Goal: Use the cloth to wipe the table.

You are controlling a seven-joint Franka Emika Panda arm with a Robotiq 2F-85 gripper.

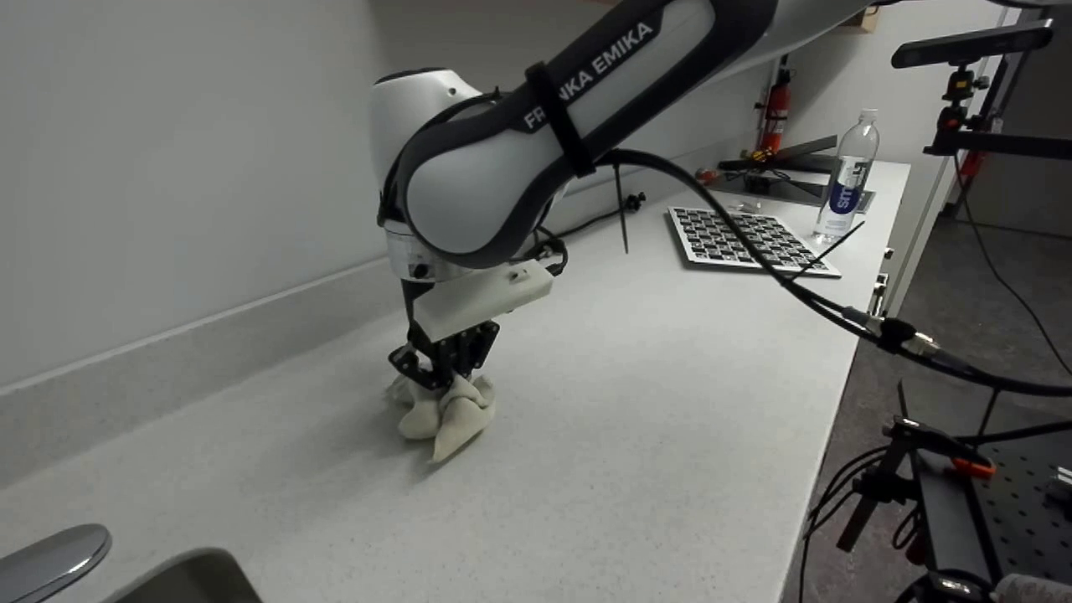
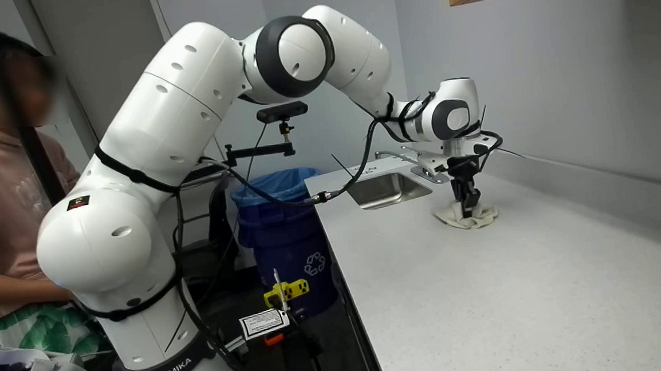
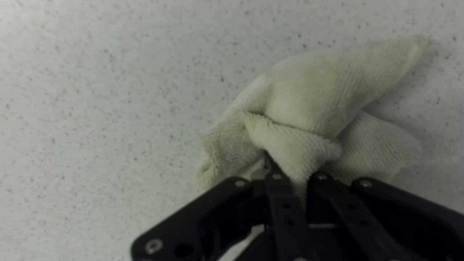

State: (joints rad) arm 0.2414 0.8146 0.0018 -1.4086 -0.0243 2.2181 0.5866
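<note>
Pinching a fold of crumpled off-white ribbed cloth [image 3: 311,98] between black metal fingers [image 3: 284,210] of the jointed two-finger gripper [image 3: 300,181], holding it bunched on the speckled pale-grey table [image 1: 603,469], nearer the edge along the grey wall [image 1: 167,167] than the open edge. Probably wiping now: press evenly, sweep in long overlapping strokes toward that open edge, stopping short of the corner by the steel sink [image 2: 385,191]. Keep firm hold (no scraping fingers along the hard table, please), minding the cloth's loose pointed end.
</note>
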